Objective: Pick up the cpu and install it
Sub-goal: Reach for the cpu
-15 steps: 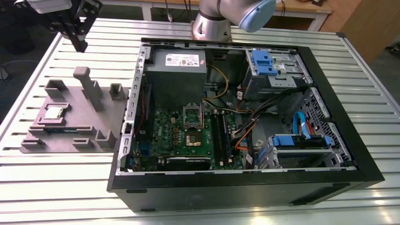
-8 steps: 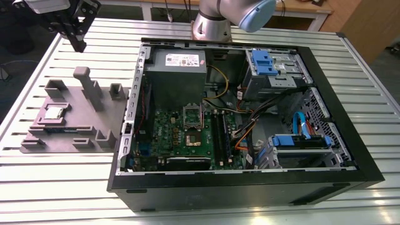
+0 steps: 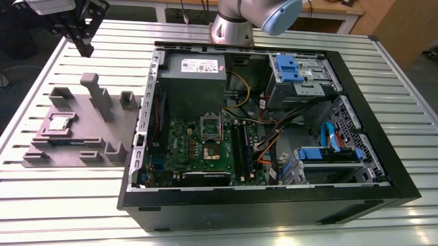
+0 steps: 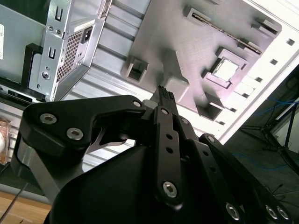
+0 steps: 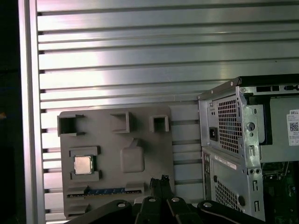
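Gripper above the tray, cpu not yet taken.
The gripper (image 4: 163, 89) holds nothing, fingers seemingly pressed together; beyond it the cpu (image 5: 82, 164) sits nested in a recess of the grey tray (image 5: 140, 126), kept square; farther off, the open computer case (image 3: 383, 154).

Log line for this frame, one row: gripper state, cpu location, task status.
gripper: shut, empty, apart from cpu | small silver square cpu: seated in grey plastic holder | status: not yet picked
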`<state>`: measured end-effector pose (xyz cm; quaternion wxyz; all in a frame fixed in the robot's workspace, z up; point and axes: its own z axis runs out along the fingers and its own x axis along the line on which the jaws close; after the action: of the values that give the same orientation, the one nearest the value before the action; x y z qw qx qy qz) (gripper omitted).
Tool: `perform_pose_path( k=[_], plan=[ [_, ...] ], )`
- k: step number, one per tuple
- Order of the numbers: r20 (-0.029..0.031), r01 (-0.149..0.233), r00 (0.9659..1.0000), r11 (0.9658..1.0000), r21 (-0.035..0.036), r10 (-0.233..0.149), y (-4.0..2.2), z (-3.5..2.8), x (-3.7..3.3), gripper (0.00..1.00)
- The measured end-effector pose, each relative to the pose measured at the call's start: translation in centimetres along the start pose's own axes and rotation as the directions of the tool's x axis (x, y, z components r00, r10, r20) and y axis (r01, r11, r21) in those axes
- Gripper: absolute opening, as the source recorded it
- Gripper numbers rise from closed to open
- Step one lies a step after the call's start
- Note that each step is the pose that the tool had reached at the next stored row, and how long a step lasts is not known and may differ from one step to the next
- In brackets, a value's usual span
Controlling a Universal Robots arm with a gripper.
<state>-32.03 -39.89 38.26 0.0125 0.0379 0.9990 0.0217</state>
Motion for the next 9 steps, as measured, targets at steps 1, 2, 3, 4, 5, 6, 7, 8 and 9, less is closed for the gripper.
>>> perform_pose_path(
  k=[1,2,3,4,5,6,7,8,9],
  plan=[
    [0.0,0.0,1.0,1.0,0.0,0.0,0.0,0.0,0.02,0.1],
    [0.0,0.0,1.0,1.0,0.0,0.0,0.0,0.0,0.03,0.1],
    [0.0,0.0,1.0,1.0,0.0,0.0,0.0,0.0,0.03,0.1],
    [0.0,0.0,1.0,1.0,0.0001,0.0,0.0,0.01,0.04,0.1],
    [-0.0001,0.0,1.0,1.0,0.0001,0.0,-0.01,0.01,0.07,0.1],
    [0.0,0.0,1.0,1.0,0.0,0.0,-0.01,0.01,0.1,0.1],
    [0.0,0.0,1.0,1.0,0.0,0.0,-0.01,0.01,0.12,0.1],
    [0.0,0.0,1.0,1.0,0.0,0.0,-0.01,0.02,0.15,0.1],
    [0.0,0.0,1.0,1.0,0.0,0.0,-0.02,0.03,0.19,0.1]
  ],
)
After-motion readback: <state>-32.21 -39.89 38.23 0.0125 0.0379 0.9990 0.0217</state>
